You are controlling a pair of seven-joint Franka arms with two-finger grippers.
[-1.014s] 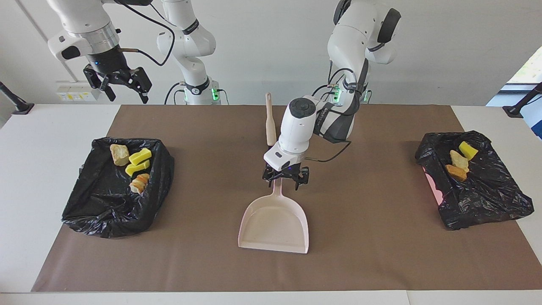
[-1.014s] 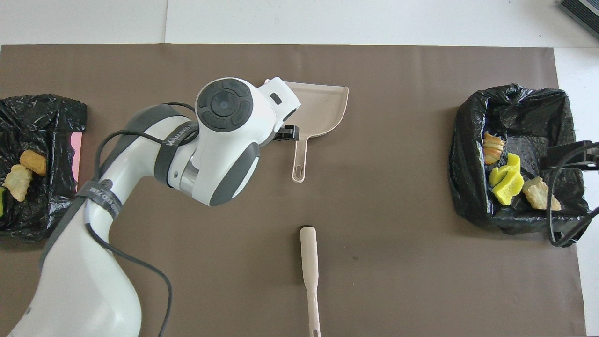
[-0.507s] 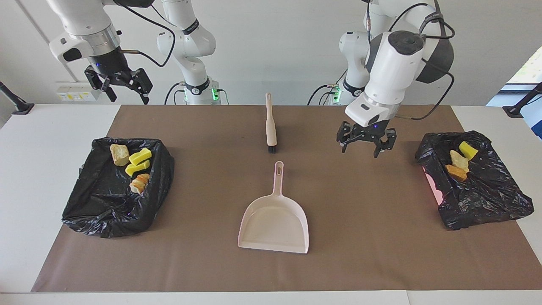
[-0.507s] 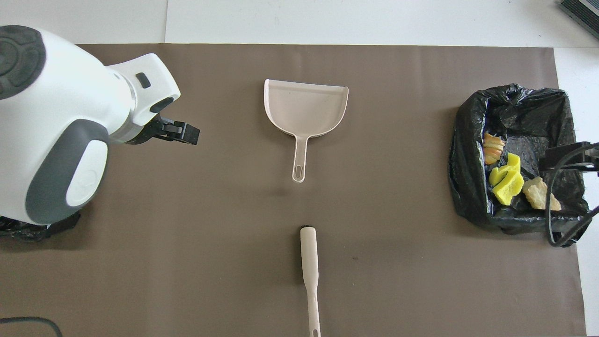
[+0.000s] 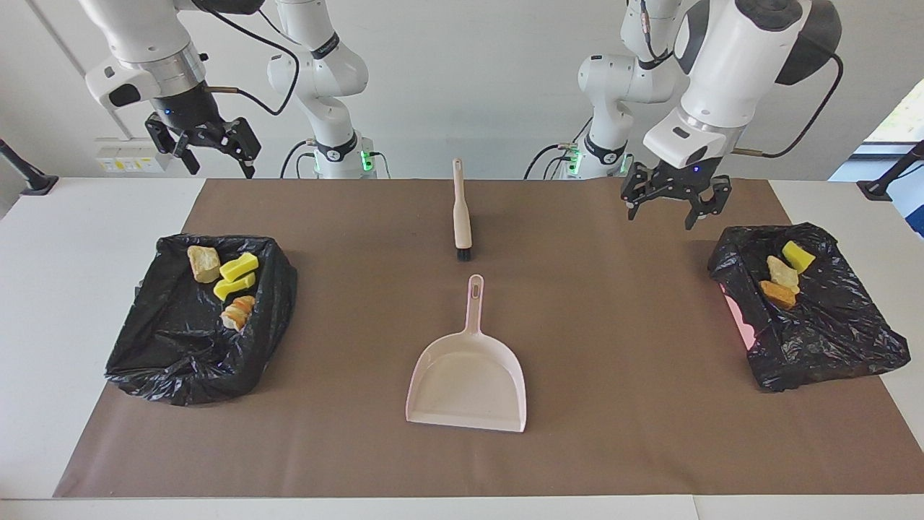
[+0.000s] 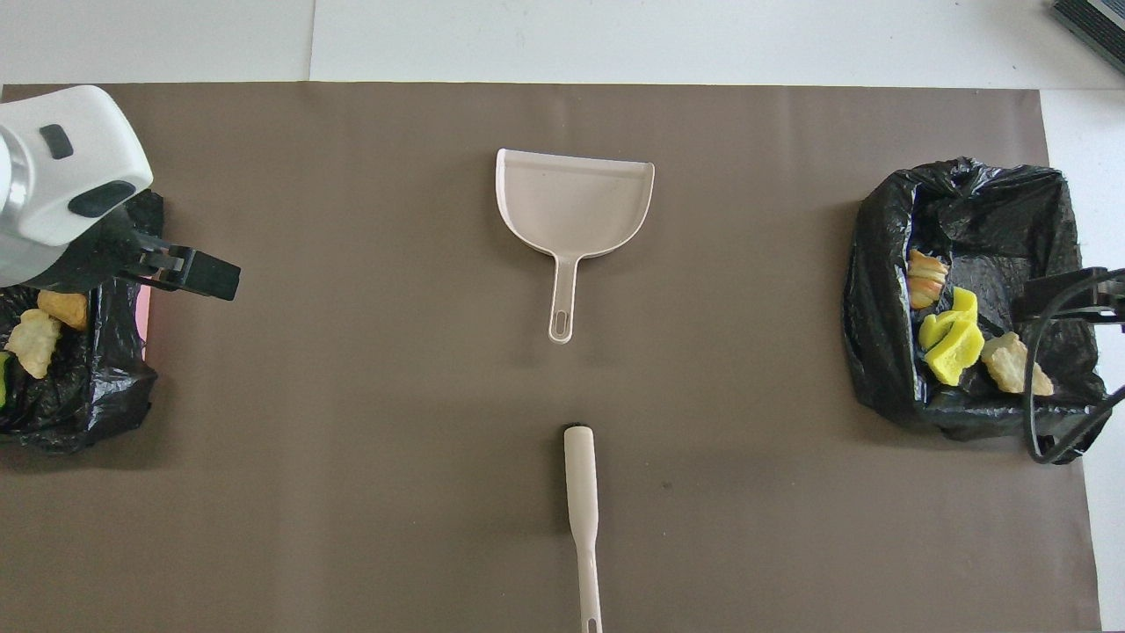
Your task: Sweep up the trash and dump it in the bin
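The trash [image 5: 224,278] lies in two black-lined bins: four pieces, two yellow sponge scraps among tan bread lumps, sit in the bin [image 5: 180,339] toward the right arm's end of the counter [image 5: 43,289], and three more [image 5: 783,273] in the bin [image 5: 830,339] toward the left arm's end. None shows on the brown mat [image 5: 613,325]. The scraps look light, soft and springy, the bread lumps crumbly, so I judge they would roll or skid under bristles and are better pushed with slow, low strokes than pinched. The dustpan [image 5: 468,379] lies flat mid-mat, empty, its thin stiff handle pointing toward the robots. That handle is the natural place to take hold, near the pan's body so the pan does not swing. The brush [image 5: 460,209] lies just nearer the robots, in line with it but apart, best taken at the thick middle of its handle. The left hand [image 5: 675,204] hangs in the air over the mat beside its bin, fingers apart and holding nothing. The right hand [image 5: 209,148] waits high over the counter's edge near its base, fingers also apart and empty.
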